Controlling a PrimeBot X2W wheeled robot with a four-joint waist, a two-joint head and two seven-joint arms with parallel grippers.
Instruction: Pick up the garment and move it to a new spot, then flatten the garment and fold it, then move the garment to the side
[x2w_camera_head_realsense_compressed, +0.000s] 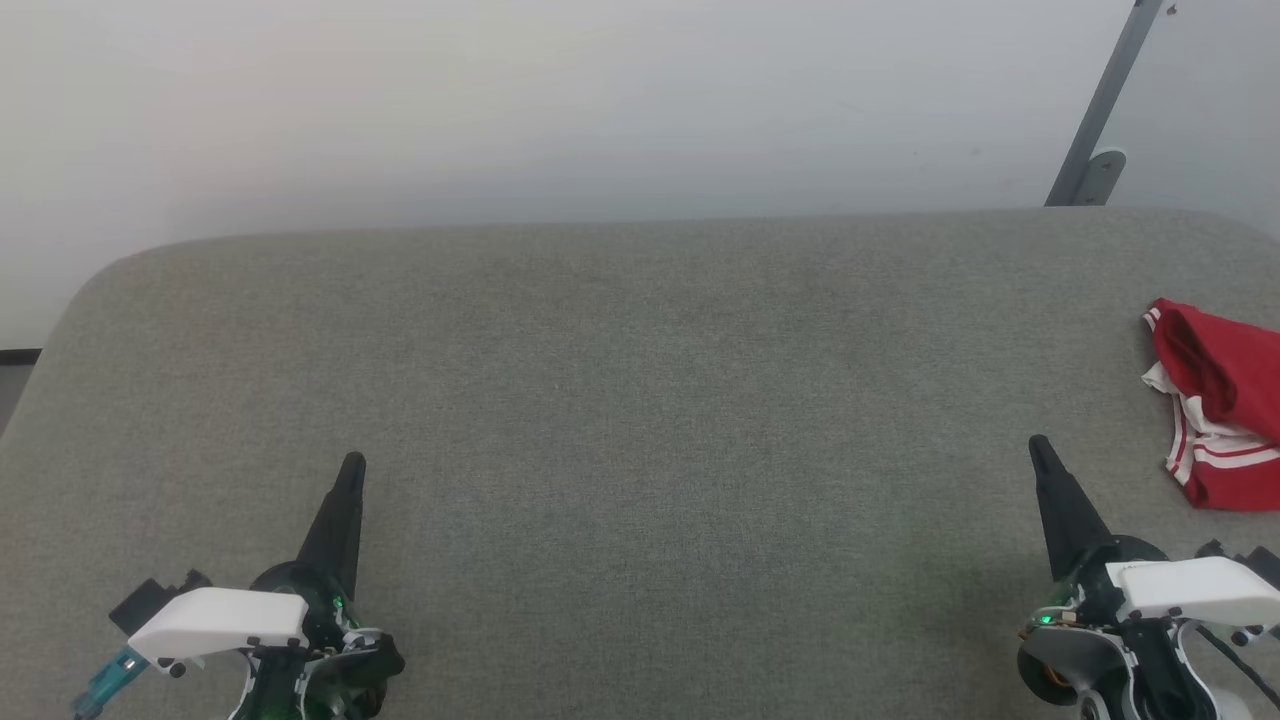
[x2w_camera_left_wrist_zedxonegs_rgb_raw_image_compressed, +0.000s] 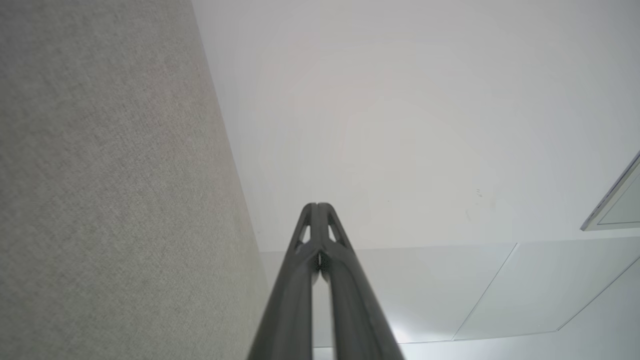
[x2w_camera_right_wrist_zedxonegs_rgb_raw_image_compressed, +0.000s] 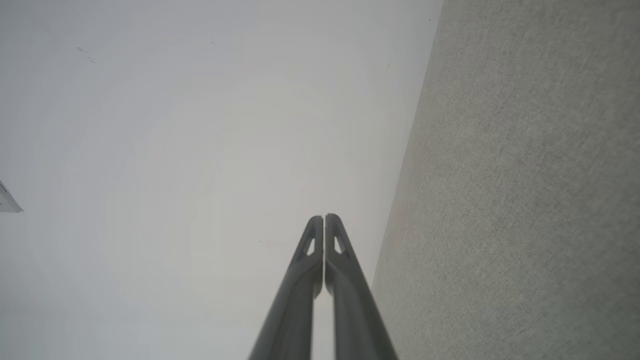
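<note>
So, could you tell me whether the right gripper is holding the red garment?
No, the right gripper is shut on nothing, and the garment lies folded on the grey surface, apart from it.

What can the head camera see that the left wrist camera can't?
The head camera adds: the folded red garment at the right edge of the grey padded surface, the right gripper, shut, and a slanted metal bar. The left wrist camera adds: pale panels with seams and a framed edge. Both share: the left gripper, shut and holding nothing, that grey surface, and the white wall.
</note>
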